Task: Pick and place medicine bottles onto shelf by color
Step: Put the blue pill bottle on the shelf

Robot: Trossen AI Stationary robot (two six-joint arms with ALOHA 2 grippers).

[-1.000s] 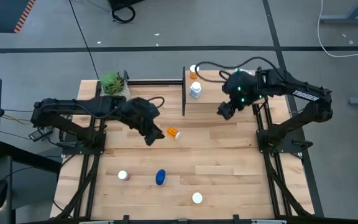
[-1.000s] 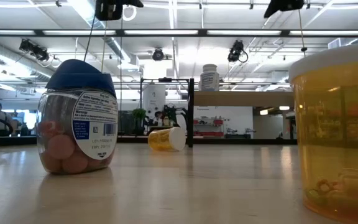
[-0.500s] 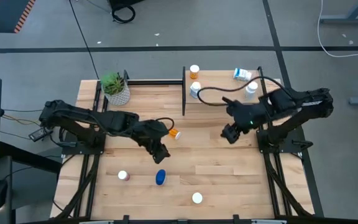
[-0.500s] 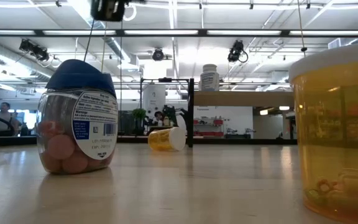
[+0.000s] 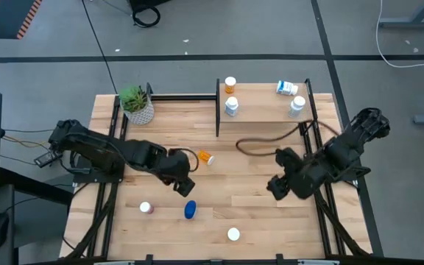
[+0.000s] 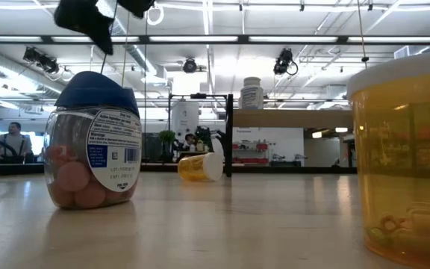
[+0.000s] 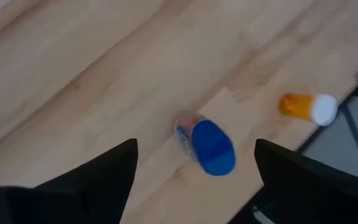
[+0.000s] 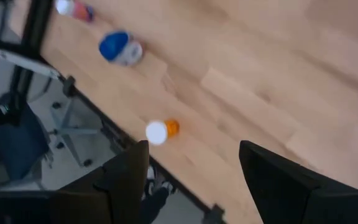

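A rounded blue bottle (image 5: 190, 210) stands on the table near the front. My left gripper (image 5: 183, 184) hangs open just above and behind it; the left wrist view shows the bottle (image 7: 207, 146) ahead, between the spread fingers, untouched. An orange bottle (image 5: 206, 157) lies on its side mid-table. A pink bottle (image 5: 146, 208) and a white-capped orange bottle (image 5: 232, 234) stand near the front edge. The shelf (image 5: 265, 116) carries an orange bottle (image 5: 230, 83), two white bottles (image 5: 231, 107) (image 5: 296, 105) and a tipped one (image 5: 286, 88). My right gripper (image 5: 278, 188) hovers open at mid-right, holding nothing.
A potted green plant (image 5: 136, 103) stands at the table's far left corner. A black cable (image 5: 256, 143) trails over the table below the shelf. In the low view a dark part of the left arm (image 6: 88, 19) hangs above the blue bottle (image 6: 92, 142).
My left gripper has gone from beside the lying orange bottle toward the near edge and come down over the blue bottle. My right gripper has drawn back from the shelf toward the near edge, uncovering the bottles on the shelf's right end.
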